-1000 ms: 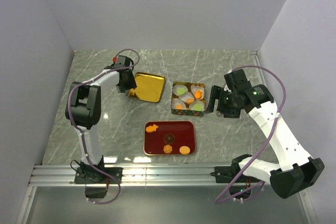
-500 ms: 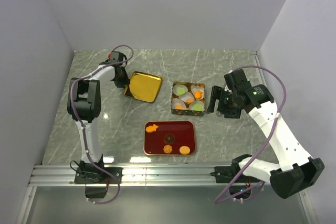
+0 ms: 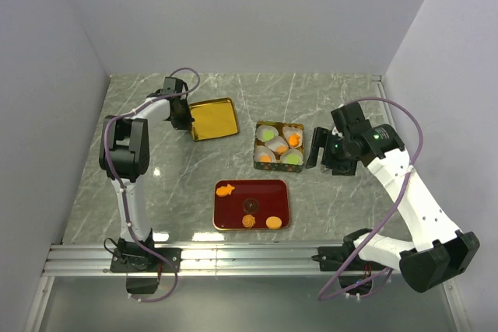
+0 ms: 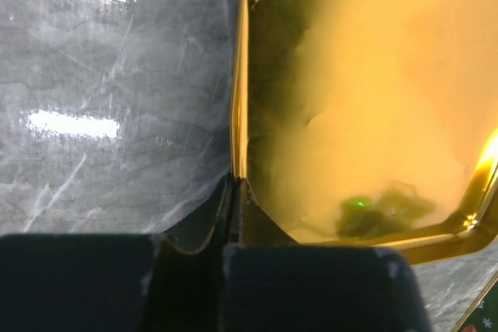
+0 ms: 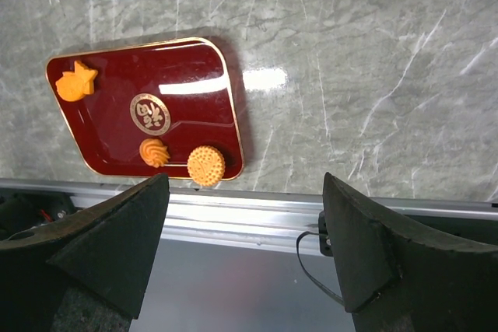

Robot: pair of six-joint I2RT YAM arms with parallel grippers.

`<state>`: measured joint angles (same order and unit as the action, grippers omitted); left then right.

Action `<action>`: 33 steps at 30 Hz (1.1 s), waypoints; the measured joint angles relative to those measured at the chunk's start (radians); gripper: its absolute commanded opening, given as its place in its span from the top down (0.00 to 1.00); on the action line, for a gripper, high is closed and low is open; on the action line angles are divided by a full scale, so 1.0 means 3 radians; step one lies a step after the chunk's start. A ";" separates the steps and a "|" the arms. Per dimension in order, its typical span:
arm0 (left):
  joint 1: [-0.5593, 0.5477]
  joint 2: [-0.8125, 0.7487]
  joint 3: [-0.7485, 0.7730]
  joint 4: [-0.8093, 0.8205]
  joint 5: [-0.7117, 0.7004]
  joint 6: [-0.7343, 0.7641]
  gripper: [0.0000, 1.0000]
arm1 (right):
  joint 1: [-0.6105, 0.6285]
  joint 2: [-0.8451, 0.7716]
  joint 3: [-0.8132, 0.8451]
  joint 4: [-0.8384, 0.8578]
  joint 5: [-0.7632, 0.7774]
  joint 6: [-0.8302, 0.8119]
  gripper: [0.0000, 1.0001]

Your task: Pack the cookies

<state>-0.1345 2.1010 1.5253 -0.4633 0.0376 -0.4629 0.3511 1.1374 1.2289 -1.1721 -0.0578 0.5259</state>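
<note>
From above, four cookies wait on the red tray on the near side. More sit in the tin behind it.

Left wrist: the left gripper pinches the edge of the gold lid, I think to pass it to the right gripper.

Right wrist: the right gripper is spread wide, ready for the lid.

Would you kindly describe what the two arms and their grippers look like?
The left arm and right arm have white links with black joints and a purple cable each. The left gripper and right gripper are black, with wedge-shaped fingers.
</note>
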 measured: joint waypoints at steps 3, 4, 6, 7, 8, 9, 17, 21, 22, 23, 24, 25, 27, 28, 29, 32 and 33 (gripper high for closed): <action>0.0000 -0.0019 -0.0003 -0.0032 0.0004 -0.0009 0.99 | 0.0000 0.0060 0.0024 -0.0009 -0.0011 -0.0014 0.14; 0.0000 -0.0031 -0.0003 -0.0056 0.0003 -0.0014 0.99 | 0.0000 0.0095 0.0056 -0.0019 -0.0011 -0.0024 0.14; 0.0000 -0.0067 -0.0003 -0.0131 0.0001 -0.0046 0.99 | 0.0000 0.0169 0.0153 -0.0025 -0.0027 -0.0048 0.14; 0.0000 -0.0099 -0.0001 -0.0164 0.0001 -0.0070 1.00 | 0.0000 0.0211 0.0219 -0.0032 -0.0037 -0.0061 0.14; 0.0000 -0.0140 0.0004 -0.0202 0.0001 -0.0098 1.00 | 0.0000 0.0264 0.0317 -0.0061 -0.0051 -0.0070 0.14; 0.0000 -0.0184 0.0018 -0.0247 0.0001 -0.0121 0.99 | 0.0000 0.0309 0.0404 -0.0070 -0.0069 -0.0075 0.14; -0.0009 -0.0932 0.0109 -0.0322 0.0103 -0.0271 1.00 | 0.0000 0.0946 0.1607 -0.0075 -0.0609 -0.0095 0.14; -0.0025 -0.1539 -0.0001 -0.0240 0.0193 -0.0272 1.00 | 0.0000 0.1245 0.1929 0.0123 -0.1122 -0.0048 0.14; -0.0028 -0.1724 -0.0074 -0.0235 0.0233 -0.0273 1.00 | 0.0000 0.1305 0.1944 0.0202 -0.1264 -0.0013 0.14; -0.0031 -0.1883 -0.0139 -0.0237 0.0270 -0.0273 1.00 | 0.0000 0.1348 0.1944 0.0263 -0.1358 0.0013 0.14; -0.0032 -0.2069 -0.0220 -0.0215 0.0323 -0.0275 1.00 | 0.0000 0.1404 0.1944 0.0331 -0.1467 0.0050 0.14; -0.0036 -0.2232 -0.0300 -0.0210 0.0370 -0.0281 0.99 | 0.0001 0.1457 0.1944 0.0401 -0.1568 0.0094 0.14; -0.0045 -0.2533 -0.0486 -0.0191 0.0469 -0.0314 0.99 | 0.0017 0.1545 0.1943 0.0557 -0.1754 0.0175 0.14; -0.0051 -0.2644 -0.0566 -0.0193 0.0507 -0.0338 0.99 | 0.0023 0.1578 0.1943 0.0636 -0.1836 0.0211 0.14; -0.0060 -0.2761 -0.0659 -0.0189 0.0543 -0.0364 0.99 | 0.0034 0.1610 0.1942 0.0715 -0.1921 0.0259 0.14; -0.0103 -0.3039 -0.0900 -0.0216 0.0584 -0.0456 0.99 | 0.0086 0.1631 0.1893 0.0985 -0.2139 0.0407 0.14; -0.0127 -0.3110 -0.0956 -0.0231 0.0577 -0.0479 0.99 | 0.0097 0.1623 0.1864 0.1082 -0.2211 0.0478 0.14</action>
<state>-0.1726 1.1679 1.2385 -0.5327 0.2108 -0.6067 0.3801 1.6241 1.7882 -0.8474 -0.7212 0.6693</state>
